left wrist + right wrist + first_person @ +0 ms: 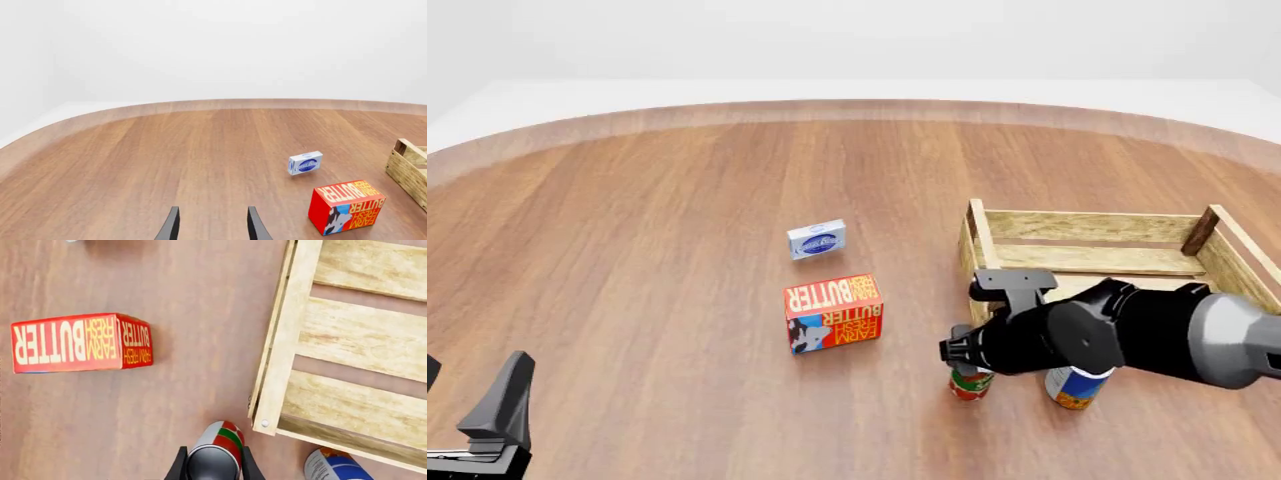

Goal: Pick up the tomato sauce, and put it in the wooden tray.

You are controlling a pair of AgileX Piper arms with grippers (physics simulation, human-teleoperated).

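Fingers of your right gripper (212, 467) sit on either side of the tomato sauce (220, 442), pinching the can near its silvery top as far as the right wrist view shows — though from the front view the arm hides the contact, so treat the hold as likely rather than certain. That can stands on the table toward its near right edge, just outside the near left corner of the wooden tray (1054, 226), with the blue-white-orange can (1077, 386) close beside it on the right. Your left gripper (212, 227) rests spread and empty by the near left corner of the table, well apart from everything. What could go wrong is mostly about clearance: if you carry the can toward the tray without lifting enough, its base would catch the slatted wall or the corner post and twist out of the grip. A round metal side held high up could also slip — lift gently. Swinging wide might knock the neighbouring can; the butter box (834, 312) lies safely farther left.
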